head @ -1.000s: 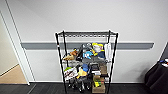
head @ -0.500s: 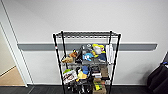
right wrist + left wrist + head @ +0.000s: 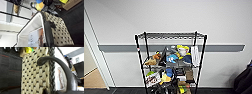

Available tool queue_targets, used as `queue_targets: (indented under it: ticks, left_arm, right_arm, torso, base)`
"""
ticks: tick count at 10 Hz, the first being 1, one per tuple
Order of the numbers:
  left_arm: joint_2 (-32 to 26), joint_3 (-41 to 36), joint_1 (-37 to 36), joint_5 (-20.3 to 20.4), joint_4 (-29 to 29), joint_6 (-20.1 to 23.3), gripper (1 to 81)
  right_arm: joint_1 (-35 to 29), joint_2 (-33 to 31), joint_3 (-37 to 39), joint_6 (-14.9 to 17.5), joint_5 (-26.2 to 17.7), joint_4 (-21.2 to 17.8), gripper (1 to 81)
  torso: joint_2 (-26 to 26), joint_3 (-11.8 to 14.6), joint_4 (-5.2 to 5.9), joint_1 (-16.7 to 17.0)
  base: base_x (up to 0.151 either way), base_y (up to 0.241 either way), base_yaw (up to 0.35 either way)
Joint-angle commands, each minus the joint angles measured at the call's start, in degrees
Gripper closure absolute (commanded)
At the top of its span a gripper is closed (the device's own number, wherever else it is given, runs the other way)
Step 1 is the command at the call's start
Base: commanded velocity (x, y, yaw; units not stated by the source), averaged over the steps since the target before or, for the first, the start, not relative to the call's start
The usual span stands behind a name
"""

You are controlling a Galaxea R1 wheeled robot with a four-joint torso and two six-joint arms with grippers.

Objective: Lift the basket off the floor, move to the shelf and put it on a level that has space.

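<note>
Jaws' state unclear, both arms beside the basket (image 3: 36, 75), shelf (image 3: 170, 62) ahead.

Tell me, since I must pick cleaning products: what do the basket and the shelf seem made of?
The basket looks like woven wicker, matt beige strands with dark gaps and a dark braided rim; its lining seems white cloth. The shelf appears to be black-coated metal wire, with thin posts and a fine grid top tier.
</note>
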State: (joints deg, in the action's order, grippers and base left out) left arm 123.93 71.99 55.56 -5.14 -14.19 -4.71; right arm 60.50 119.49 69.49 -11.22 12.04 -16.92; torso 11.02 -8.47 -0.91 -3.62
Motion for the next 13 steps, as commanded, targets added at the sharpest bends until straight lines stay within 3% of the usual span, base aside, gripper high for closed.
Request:
queue_targets:
  ticks: [1,8,13]
  left_arm:
    - [-1.22,-3.34,-6.65,0.05,1.18,1.1,81.1]
    - [-1.05,-3.08,-6.65,0.05,1.18,1.1,81.1]
    - [-0.87,-2.99,-6.65,0.13,1.18,1.01,81.1]
  right_arm:
    - [-5.6,-2.48,-2.09,-0.56,-0.35,0.57,81.1]
    - [-5.87,-1.86,-1.82,-0.65,-0.35,0.57,81.1]
    - [-5.96,-1.86,-1.82,-0.65,-0.35,0.48,81.1]
  torso:
    - [0.0,0.0,0.0,0.0]
    - [0.0,0.0,0.0,0.02]
    - [0.0,0.0,0.0,0.05]
  base:
    - [0.135,0.0,0.0]
    - [0.13,-0.036,0.0]
    - [0.045,0.0,0.0]
